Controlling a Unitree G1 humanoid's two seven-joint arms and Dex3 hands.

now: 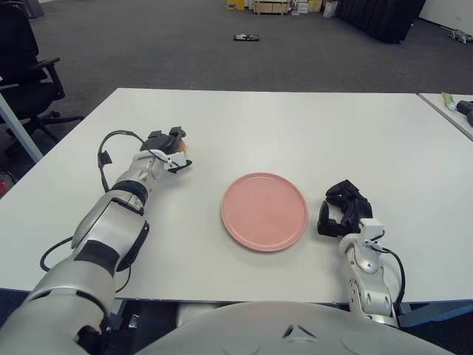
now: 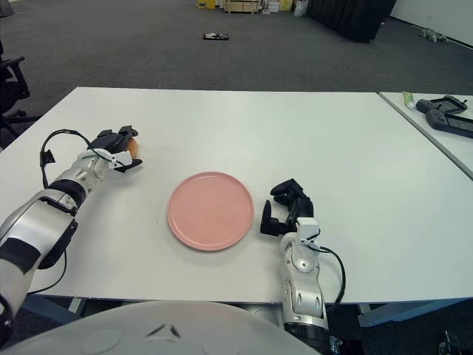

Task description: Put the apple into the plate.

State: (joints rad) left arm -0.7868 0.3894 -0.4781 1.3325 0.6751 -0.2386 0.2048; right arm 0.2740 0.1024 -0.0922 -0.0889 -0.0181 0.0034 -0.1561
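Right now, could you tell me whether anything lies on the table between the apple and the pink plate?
Nothing visible does. The left robot hand is closed around the apple, and only bare white table separates it from the pink plate. The right robot hand shows beside the plate's far side, off that path.

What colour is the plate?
Plain pink plate, clearest in the left eye view.
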